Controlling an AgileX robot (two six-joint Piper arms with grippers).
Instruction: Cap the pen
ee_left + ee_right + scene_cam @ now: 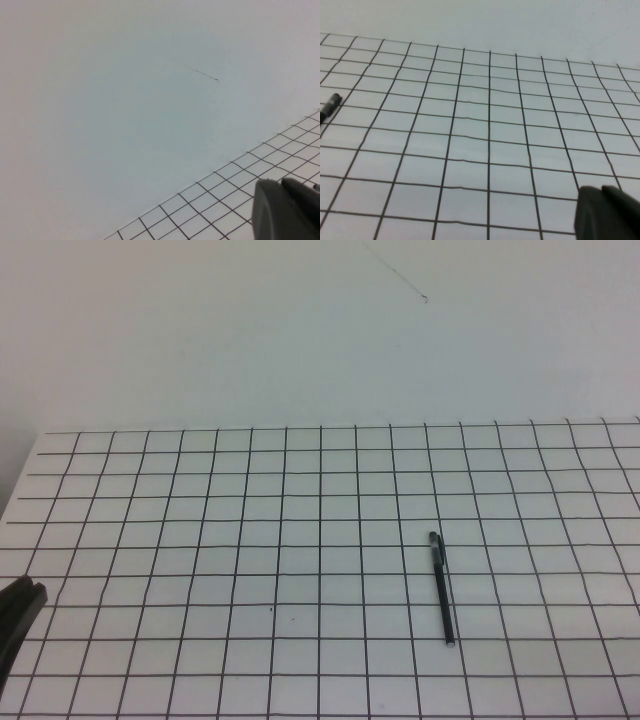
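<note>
The thin black pen (441,587) lies flat on the grid table, right of the middle, lengthwise front to back. Its far end is a little thicker than the rest. No separate cap shows anywhere. One end of the pen shows at the edge of the right wrist view (329,107). My left gripper (22,606) is held high over the table's front left edge, far from the pen, fingers together and empty; it also shows in the left wrist view (287,207). My right gripper (610,212) is out of the high view, fingers together and empty, above the grid.
The white table with black grid lines (250,540) fills the scene and ends at a plain white wall (300,330) at the back. A thin dark mark (400,275) is on the wall.
</note>
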